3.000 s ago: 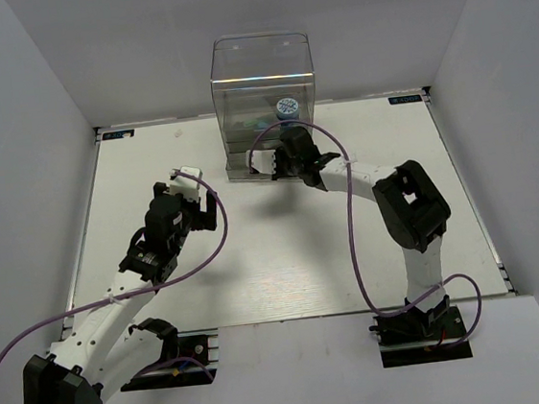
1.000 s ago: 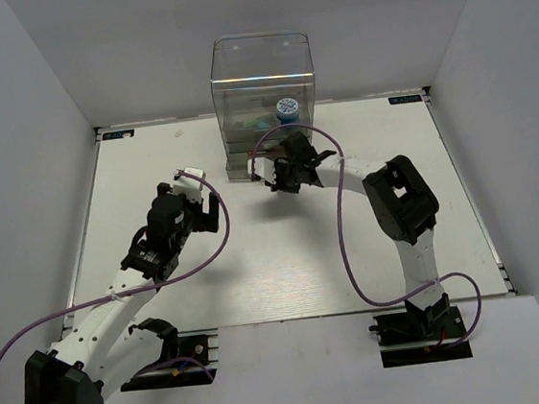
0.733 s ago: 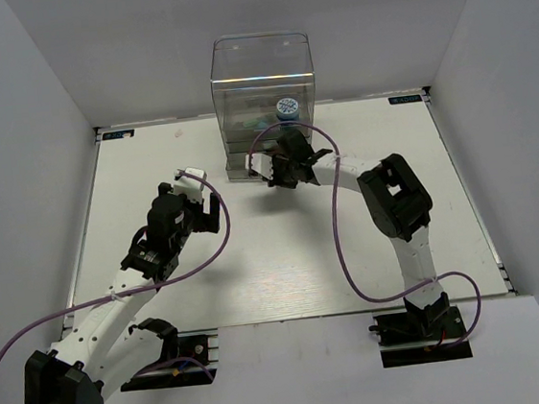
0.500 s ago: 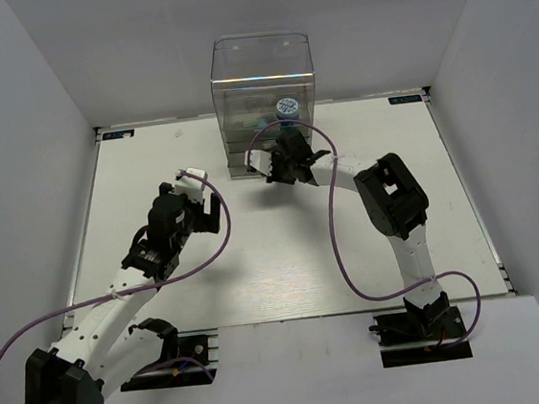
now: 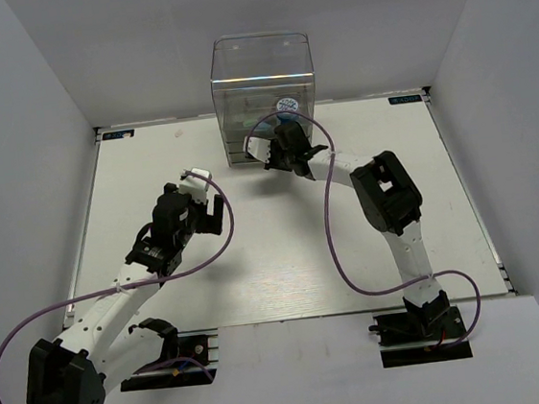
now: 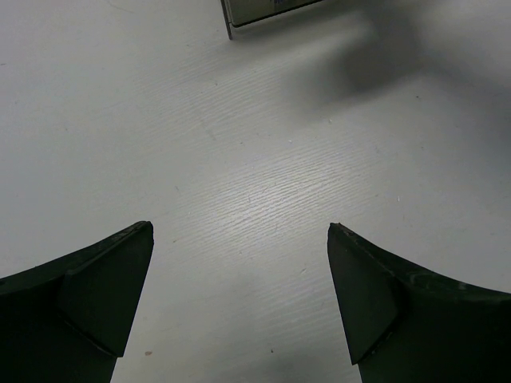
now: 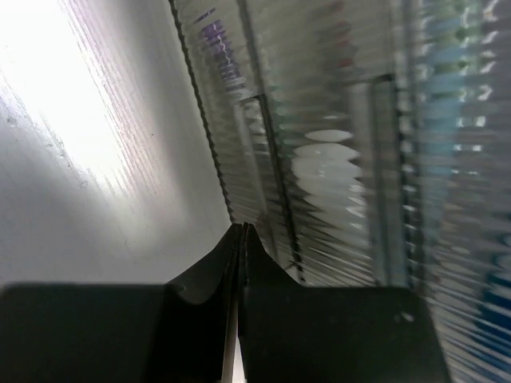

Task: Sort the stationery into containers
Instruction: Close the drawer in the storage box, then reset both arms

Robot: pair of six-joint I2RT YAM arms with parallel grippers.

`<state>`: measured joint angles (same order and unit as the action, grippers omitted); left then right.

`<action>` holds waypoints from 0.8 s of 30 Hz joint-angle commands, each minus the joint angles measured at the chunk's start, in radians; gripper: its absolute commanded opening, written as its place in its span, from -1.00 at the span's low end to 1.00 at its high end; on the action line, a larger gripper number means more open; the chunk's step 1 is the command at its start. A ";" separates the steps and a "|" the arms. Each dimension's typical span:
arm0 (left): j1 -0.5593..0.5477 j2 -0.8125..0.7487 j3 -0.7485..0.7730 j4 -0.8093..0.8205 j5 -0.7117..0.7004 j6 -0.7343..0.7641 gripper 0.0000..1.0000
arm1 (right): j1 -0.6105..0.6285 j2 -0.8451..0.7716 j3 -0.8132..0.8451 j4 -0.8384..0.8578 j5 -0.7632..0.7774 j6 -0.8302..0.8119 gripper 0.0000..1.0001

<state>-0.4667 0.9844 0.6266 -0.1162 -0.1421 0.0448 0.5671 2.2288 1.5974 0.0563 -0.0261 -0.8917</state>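
**Stationery inside the organiser, right claw clenched at its front**

The stationery that shows sits inside the clear organiser (image 5: 263, 77), which stands at 12 o'clock on the table (image 5: 257, 271). The blue-white roll (image 5: 287, 106) shows through the organiser's wall at about its middle height (the pens are only blurred streaks of colour there, too smeared to name).

The right gripper (image 5: 282, 154) is up against the organiser's 6 o'clock face. In the right wrist view this gripper (image 7: 241, 239) is clenched, its two fingers meeting along a thin seam with nothing visible between them. The tips point at the foot of the ribbed drawer fronts (image 7: 335, 159); whether they touch the plastic, I cannot tell. Behind the ribs lie pale blue, white and deep blue patches.

The left gripper (image 5: 203, 197) hangs over the table at about 9 o'clock, well apart from the organiser. From its own camera it (image 6: 239, 263) is released, fingers spread wide, only table surface between them (a lower corner of the organiser (image 6: 271, 9) peeks in at 12 o'clock).
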 commanded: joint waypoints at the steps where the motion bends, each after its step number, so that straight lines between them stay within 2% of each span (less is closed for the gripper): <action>1: 0.003 -0.010 0.002 0.004 0.015 0.006 0.99 | -0.006 0.029 0.058 0.063 0.052 -0.012 -1.00; 7: 0.003 -0.010 -0.007 0.012 0.024 0.006 0.99 | -0.012 0.012 0.032 0.070 0.048 -0.016 -1.00; 11: 0.003 -0.010 -0.007 0.023 0.024 0.006 0.99 | -0.009 -0.148 -0.126 0.011 -0.167 0.039 -0.98; 12: 0.003 -0.010 0.002 0.023 0.035 0.006 0.99 | -0.010 -0.222 -0.190 -0.012 -0.199 0.057 -0.88; 14: 0.003 -0.010 0.002 0.023 0.047 0.006 0.99 | -0.013 -0.325 -0.269 -0.041 -0.306 0.186 -0.45; 15: 0.003 -0.010 0.002 0.023 0.059 0.006 0.99 | -0.018 -0.389 -0.312 -0.052 -0.328 0.215 -0.17; 16: 0.003 -0.010 0.002 0.023 0.071 0.006 0.99 | -0.021 -0.446 -0.336 -0.050 -0.356 0.325 0.40; 17: 0.003 -0.010 0.002 0.023 0.072 0.006 0.99 | -0.022 -0.475 -0.393 -0.055 -0.360 0.359 0.54; 18: 0.003 -0.010 0.002 0.023 0.081 0.006 0.99 | -0.024 -0.527 -0.411 -0.084 -0.362 0.416 0.81; 21: 0.003 -0.029 0.002 0.023 0.104 0.006 0.99 | -0.029 -0.633 -0.496 -0.084 -0.267 0.575 0.81; 24: 0.003 -0.041 -0.010 0.023 0.116 0.006 0.99 | -0.032 -0.752 -0.559 -0.095 -0.170 0.636 0.81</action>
<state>-0.4667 0.9794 0.6266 -0.1120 -0.0658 0.0448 0.5476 1.5455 1.0969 -0.0174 -0.2680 -0.4175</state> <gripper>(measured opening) 0.995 0.900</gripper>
